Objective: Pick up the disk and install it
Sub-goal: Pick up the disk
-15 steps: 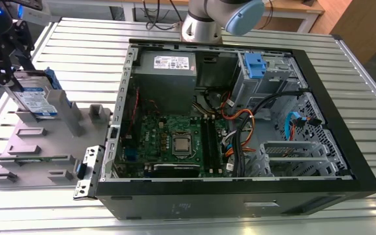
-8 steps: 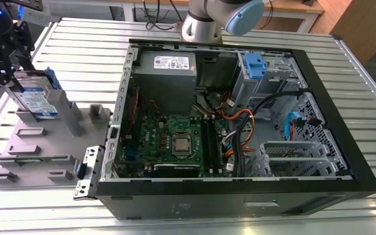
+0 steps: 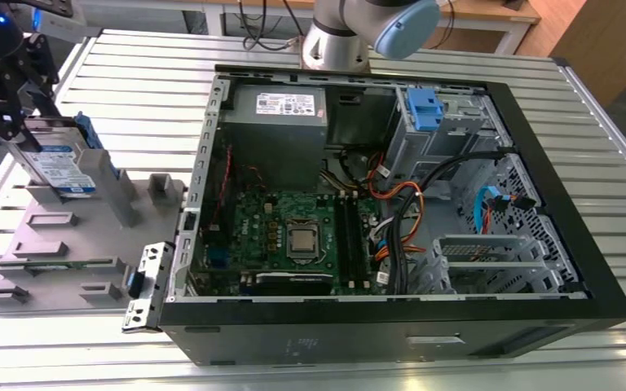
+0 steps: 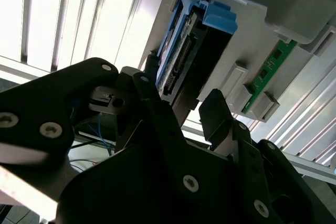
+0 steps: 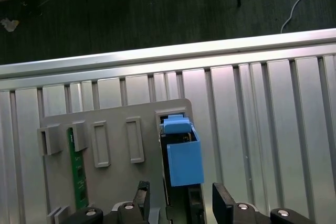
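The disk [image 3: 61, 169], a silver drive with a white-and-blue label and a blue carrier frame, stands on edge in a slot of the grey holder plate [image 3: 58, 244] at the exterior view's left. My black gripper [image 3: 37, 122] is down at its top end. In both wrist views the disk's dark part [image 5: 182, 161] [image 4: 181, 51] lies between the two fingers [image 5: 223, 198], with a small gap on each side. The gripper [image 5: 181, 196] [image 4: 178, 95] is open around the disk and the disk rests in its slot.
An open computer case [image 3: 606, 301] takes up the middle of the slatted metal table [image 3: 139, 65], with a grey power-supply box [image 3: 280, 110], a motherboard [image 3: 291, 232], cables and a blue bracket [image 3: 424, 110] at the drive bay. A green memory stick [image 5: 79, 174] stands in the holder plate.
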`<act>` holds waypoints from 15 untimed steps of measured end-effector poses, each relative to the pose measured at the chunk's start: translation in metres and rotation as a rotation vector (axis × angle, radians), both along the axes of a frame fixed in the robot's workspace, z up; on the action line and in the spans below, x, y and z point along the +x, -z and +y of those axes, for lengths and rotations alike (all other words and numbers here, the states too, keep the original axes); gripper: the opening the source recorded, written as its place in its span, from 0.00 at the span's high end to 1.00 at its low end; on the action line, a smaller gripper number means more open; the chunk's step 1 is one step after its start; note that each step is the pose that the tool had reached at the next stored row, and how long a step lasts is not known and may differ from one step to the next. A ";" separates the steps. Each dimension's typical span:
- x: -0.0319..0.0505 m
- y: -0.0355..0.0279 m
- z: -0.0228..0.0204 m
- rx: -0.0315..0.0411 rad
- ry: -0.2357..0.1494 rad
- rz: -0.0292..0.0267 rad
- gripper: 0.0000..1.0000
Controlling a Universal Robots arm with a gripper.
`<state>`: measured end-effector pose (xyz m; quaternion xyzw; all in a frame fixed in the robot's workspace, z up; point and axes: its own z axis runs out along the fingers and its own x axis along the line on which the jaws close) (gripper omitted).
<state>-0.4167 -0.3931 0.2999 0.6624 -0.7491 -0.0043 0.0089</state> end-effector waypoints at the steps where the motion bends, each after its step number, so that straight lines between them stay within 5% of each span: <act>1: 0.0000 0.0004 0.0005 0.0000 0.000 -0.0001 0.42; 15: 0.0000 -0.0008 0.0015 0.0000 0.000 -0.0001 0.42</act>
